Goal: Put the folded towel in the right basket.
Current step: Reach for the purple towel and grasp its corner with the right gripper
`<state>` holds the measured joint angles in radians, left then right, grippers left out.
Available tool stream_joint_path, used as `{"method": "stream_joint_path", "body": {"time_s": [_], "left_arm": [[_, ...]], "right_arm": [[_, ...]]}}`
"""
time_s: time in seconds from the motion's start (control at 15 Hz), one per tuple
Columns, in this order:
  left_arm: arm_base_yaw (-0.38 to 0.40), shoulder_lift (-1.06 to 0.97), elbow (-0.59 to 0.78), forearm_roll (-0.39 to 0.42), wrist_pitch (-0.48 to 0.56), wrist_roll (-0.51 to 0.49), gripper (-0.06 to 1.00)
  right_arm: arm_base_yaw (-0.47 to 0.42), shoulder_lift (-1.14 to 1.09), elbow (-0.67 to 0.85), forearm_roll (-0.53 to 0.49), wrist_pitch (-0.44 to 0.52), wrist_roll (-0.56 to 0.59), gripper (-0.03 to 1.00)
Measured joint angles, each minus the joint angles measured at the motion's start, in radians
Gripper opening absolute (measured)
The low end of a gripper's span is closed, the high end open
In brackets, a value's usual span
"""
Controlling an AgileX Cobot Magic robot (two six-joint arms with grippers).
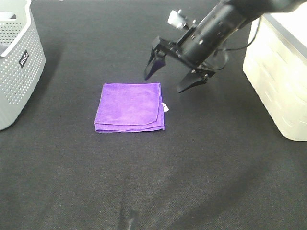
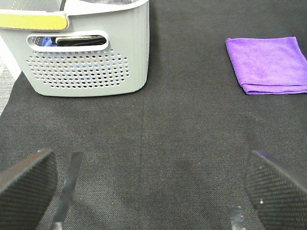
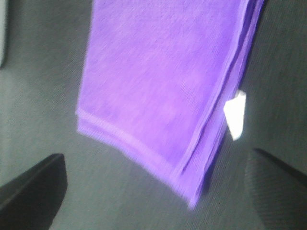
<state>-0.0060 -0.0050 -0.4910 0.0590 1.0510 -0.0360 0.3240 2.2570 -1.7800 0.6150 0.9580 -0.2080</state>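
Right gripper (image 1: 164, 84), spread and empty, is hovering at the far right corner of the folded purple microfibre towel (image 1: 129, 108) lying on black cloth (image 1: 216, 167). Left gripper (image 2: 153, 191), likewise spread, is sitting well apart.

One towel (image 1: 129, 107), two baskets (image 1: 19, 76) (image 1: 276, 81), two claws (image 1: 164, 83) (image 2: 151, 187)

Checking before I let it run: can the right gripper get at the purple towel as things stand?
Probably yes. The right gripper hangs open over the far right corner of the towel, and nothing lies on the towel or between the two.
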Motion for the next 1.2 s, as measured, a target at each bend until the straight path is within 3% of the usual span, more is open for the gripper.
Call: {"method": "stream_joint_path", "body": {"time_s": [0.13,0.4,1.07,1.2], "left_arm": [[0.0,0.0,0.0,0.0,0.0,0.0,0.99],[0.0,0.0,0.0,0.0,0.0,0.0,0.99],[0.0,0.0,0.0,0.0,0.0,0.0,0.99],[0.0,0.0,0.0,0.0,0.0,0.0,0.99]], "right_arm": [[0.0,0.097,-0.093,-0.062,-0.001,0.024,0.95],[0.0,0.168,-0.117,-0.13,-0.005,0.053,0.95],[0.0,0.225,-0.143,-0.035,0.005,0.058,0.9],[0.032,0.234,-0.146,-0.02,-0.03,0.059,0.86]]}}
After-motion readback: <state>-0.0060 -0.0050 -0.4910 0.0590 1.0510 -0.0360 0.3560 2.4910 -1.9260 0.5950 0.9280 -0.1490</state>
